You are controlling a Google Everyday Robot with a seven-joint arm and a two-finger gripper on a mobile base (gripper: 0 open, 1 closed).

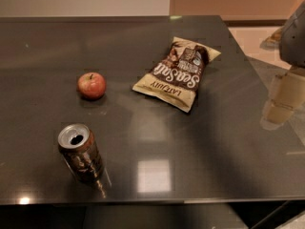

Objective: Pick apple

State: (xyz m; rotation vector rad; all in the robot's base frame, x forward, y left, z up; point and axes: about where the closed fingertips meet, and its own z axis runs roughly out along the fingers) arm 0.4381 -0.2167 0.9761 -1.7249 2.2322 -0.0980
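Note:
A small red apple (91, 85) with a yellowish blush and a short dark stem sits upright on the dark table (43, 46), left of centre. My gripper (279, 106) hangs at the right edge of the view, above the table's right side and far from the apple. Its pale fingers point downward and nothing shows between them.
An opened brown soda can (81, 152) stands near the table's front edge, below the apple. A cream and brown chip bag (177, 73) lies flat right of the apple. The table's right edge borders a light floor.

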